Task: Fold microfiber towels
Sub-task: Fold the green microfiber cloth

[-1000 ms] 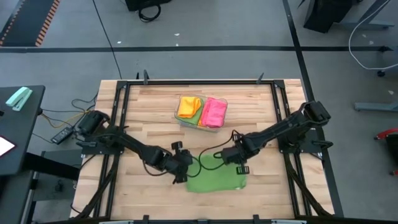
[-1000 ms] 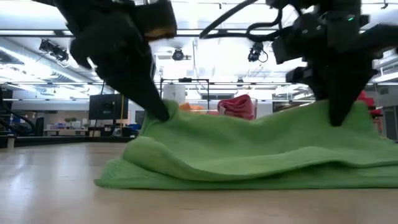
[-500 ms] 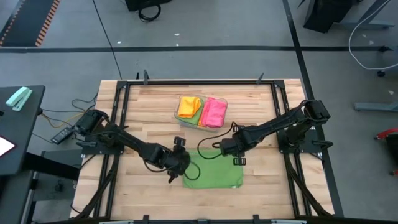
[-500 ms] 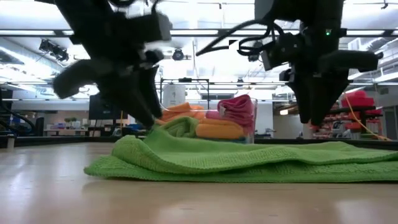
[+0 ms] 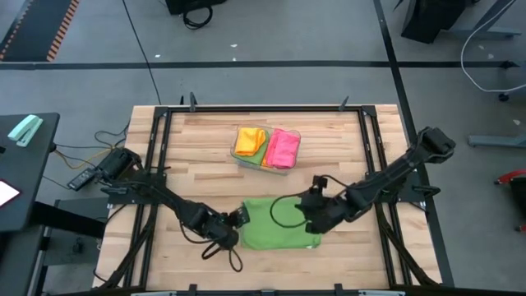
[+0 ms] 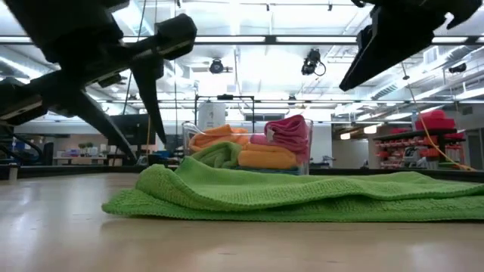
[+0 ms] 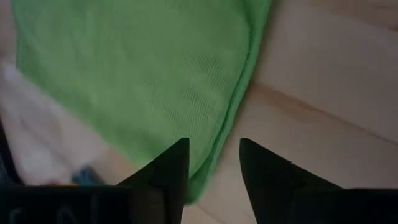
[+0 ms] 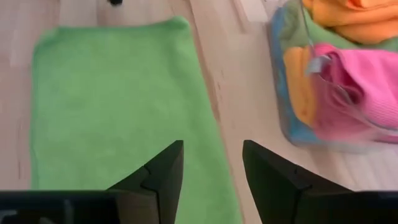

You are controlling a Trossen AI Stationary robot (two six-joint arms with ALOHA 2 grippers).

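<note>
— Green towel (image 5: 279, 224)?
— Lay folded flat on the wooden table (image 5: 197, 156), near the front edge, between the two arms. Seen from table height as a low doubled mound (image 6: 302, 198), upper layer bunched toward one end.

— Left gripper (image 5: 238, 217)?
— Sat low at the towel's left edge, just beside it. Fingers (image 7: 163, 174) parted with a clear gap, nothing pinched between them; only the towel's edge (image 7: 143, 68) and bare wood visible past the tips.

— Right gripper (image 5: 306, 210)?
— Hung over the towel's right end. Fingers (image 8: 163, 171) also apart, a plain gap between, gripping nothing. Looked down on the flat green cloth (image 8: 118, 99) from above.

— Touching the cloth at all?
— Could not tell for the left one; very close to the edge, though. Right one appeared lifted clear in the low view (image 6: 401, 38).

— Other towels?
— Stacked in a clear plastic tray (image 5: 265, 150) further back on the table, well apart from the green one. Orange towel (image 5: 249, 140) on the left side, pink towel (image 5: 283, 148) on the right, a strip of green between them. Blue visible low along the tray's side in the right wrist view (image 8: 277, 56).
</note>
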